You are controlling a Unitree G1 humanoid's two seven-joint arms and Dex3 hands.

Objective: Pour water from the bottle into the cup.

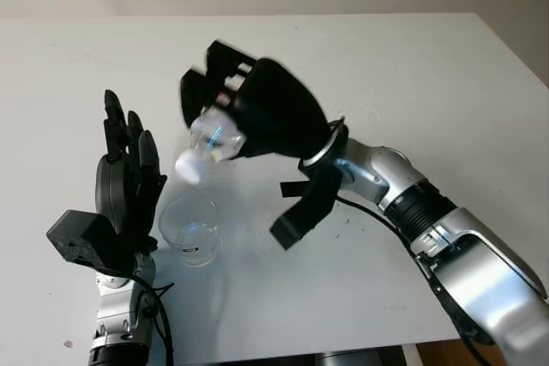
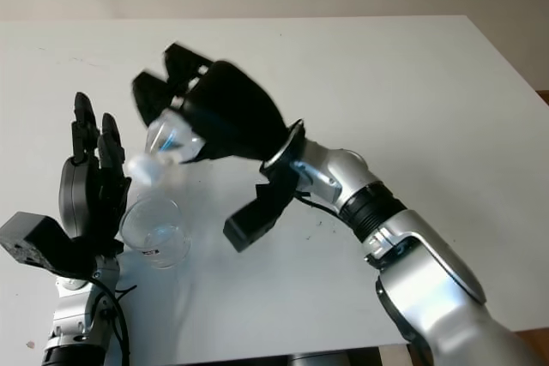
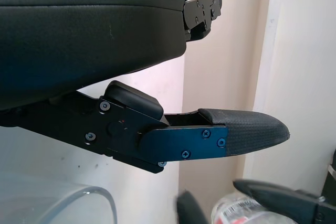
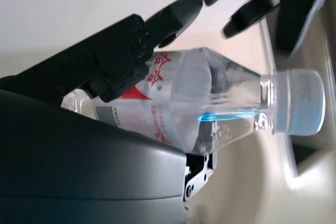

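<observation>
Left hand (image 1: 127, 179): released, upright just beside cup.
Cup (image 1: 190, 229): on white desk (image 1: 412, 83), near front edge.
Right hand (image 1: 257, 109): clenched round bottle.
Bottle (image 1: 208, 145): tilted, capped mouth down above cup.

Bottle (image 4: 210, 108): clear, glossy plastic with a smooth printed paper-like label; pale, matt plastic cap (image 4: 302, 102).
Cup (image 1: 190, 229): clear, smooth and shiny, glass or plastic, cannot tell which.
Right robot hand (image 1: 257, 109): black shell, smooth with a dull sheen, closed around the bottle.
Left robot hand (image 1: 124, 182): black matt plastic, open, near left beside the cup; a fingertip (image 3: 247, 132) has a finely textured, rubbery-looking pad.
Right forearm (image 1: 429, 220): silver, glossy casing with black ribbed joint rings.
Table (image 1: 412, 75): white, smooth, matt top.
</observation>
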